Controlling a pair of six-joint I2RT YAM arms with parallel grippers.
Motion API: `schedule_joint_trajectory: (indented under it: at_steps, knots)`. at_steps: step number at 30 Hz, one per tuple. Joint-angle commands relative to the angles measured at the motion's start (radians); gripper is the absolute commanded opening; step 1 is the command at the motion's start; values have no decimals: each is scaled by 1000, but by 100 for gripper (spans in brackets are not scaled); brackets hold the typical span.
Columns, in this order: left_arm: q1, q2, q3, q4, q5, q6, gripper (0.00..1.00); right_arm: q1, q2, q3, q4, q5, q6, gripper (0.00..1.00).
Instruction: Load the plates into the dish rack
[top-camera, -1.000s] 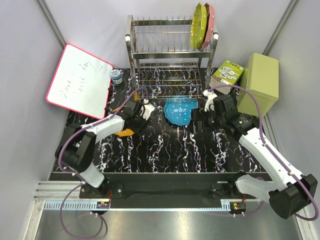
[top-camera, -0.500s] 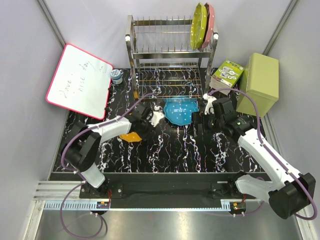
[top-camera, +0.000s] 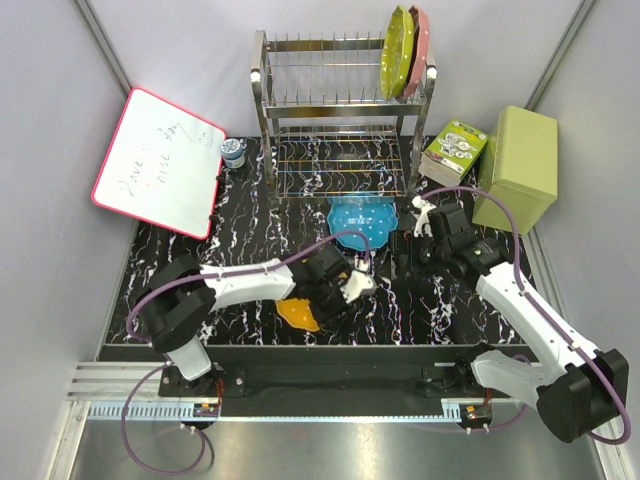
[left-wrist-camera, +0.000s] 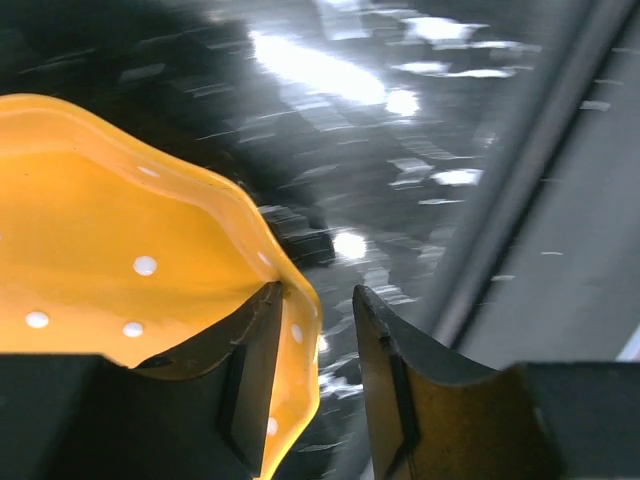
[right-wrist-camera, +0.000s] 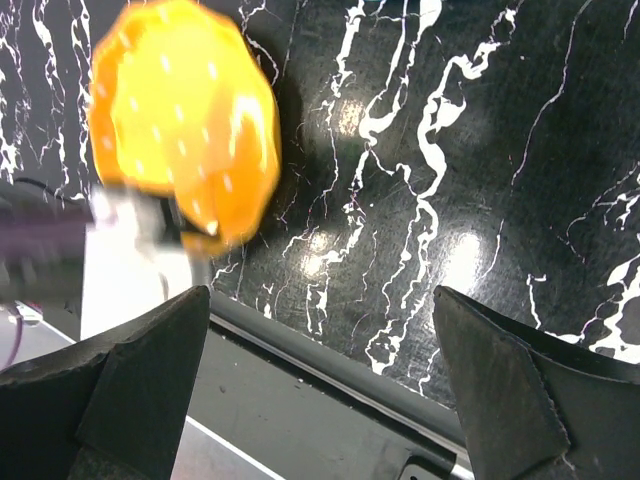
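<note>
The orange plate's rim is between the left gripper's parted fingers, the rack (top-camera: 340, 100) well beyond; right gripper (right-wrist-camera: 320, 300) spread.

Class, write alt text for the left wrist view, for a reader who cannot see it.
An orange plate with white dots fills the left, its scalloped rim between the two dark fingers of the left tool. Behind lies a glossy black table, blurred, with a grey rail at right.
</note>
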Motion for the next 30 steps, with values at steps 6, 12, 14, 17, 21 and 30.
schedule_joint_trajectory:
  at_steps: [6, 12, 14, 17, 21, 30]
  knots:
    - [-51, -149, -25, 40, -54, -106, 64, -55, -17, -15, 7, -35, 67, 100]
    - [276, -456, -118, 151, -166, -370, 73, -69, 32, -96, 127, -151, 179, 98]
    - [349, -501, -172, 166, -174, -520, 72, -71, 76, -139, 208, -180, 219, 97]
    - [460, -532, -239, 142, -125, -693, 67, -71, 132, -203, 326, -252, 282, 91]
    - [485, -524, -328, 184, -92, -841, 66, -69, 222, -271, 449, -292, 342, 88]
    - [543, -477, -496, 261, -69, -982, 63, -22, 421, -300, 729, -318, 442, 86]
